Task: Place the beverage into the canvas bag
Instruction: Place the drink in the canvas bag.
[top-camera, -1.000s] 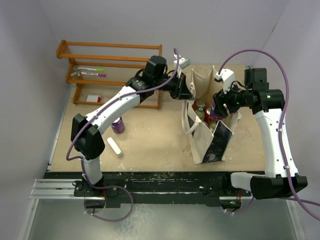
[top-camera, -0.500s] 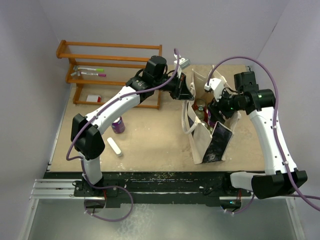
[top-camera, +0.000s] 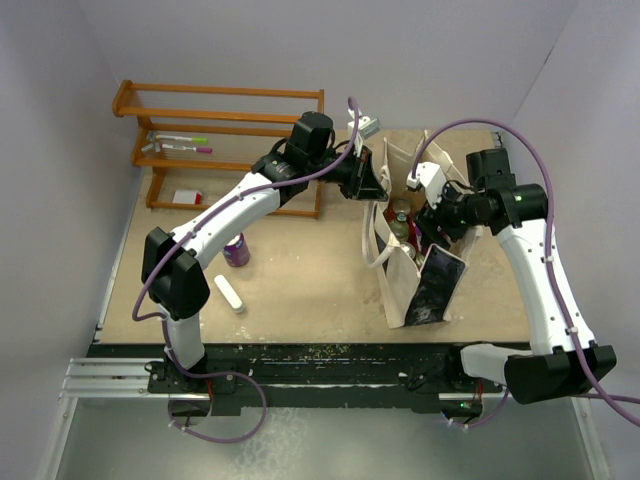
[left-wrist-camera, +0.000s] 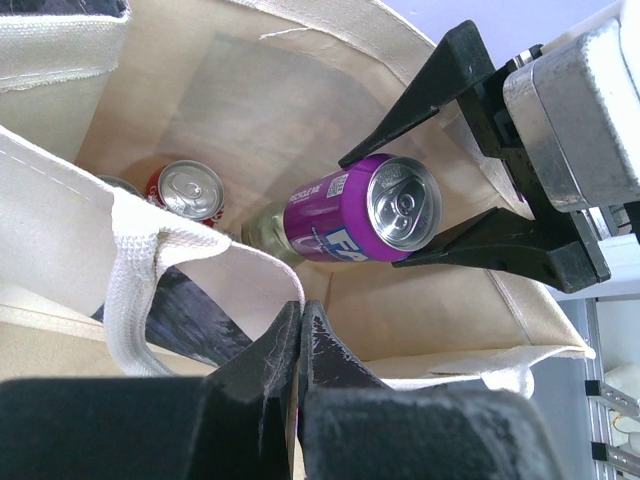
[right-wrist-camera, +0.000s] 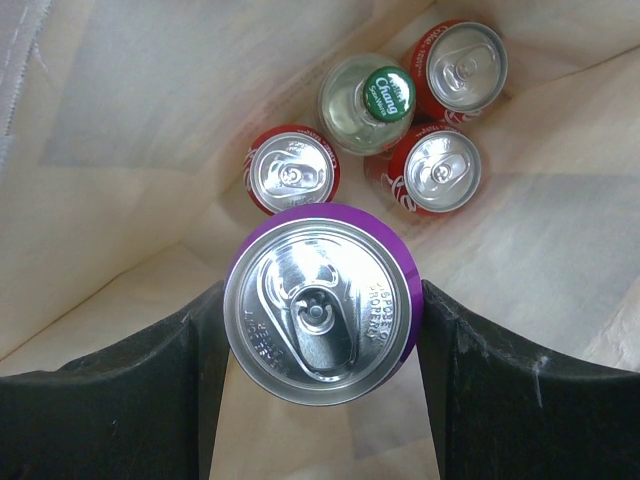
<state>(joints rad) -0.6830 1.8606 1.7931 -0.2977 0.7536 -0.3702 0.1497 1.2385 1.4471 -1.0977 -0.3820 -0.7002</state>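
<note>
Bright, even light with soft shadows; mild glare on the purple can (right-wrist-camera: 318, 312), close foreground blurred.

Tight quarters inside the canvas bag (top-camera: 408, 288): three red cans (right-wrist-camera: 293, 170) and a green-capped bottle (right-wrist-camera: 375, 100) crowd its floor beneath the purple can (right-wrist-camera: 320, 315) clamped in the right gripper (left-wrist-camera: 370, 212). Bare canvas lies open only beside the cluster. The left gripper (top-camera: 372, 183), pinched on the bag's far-left rim, holds the mouth wide. Left of the bag, bare table (top-camera: 310, 270) offers open passage. A second purple can (top-camera: 237, 250), a white block (top-camera: 230, 293) and a wooden rack (top-camera: 220, 130) stand further left.
</note>
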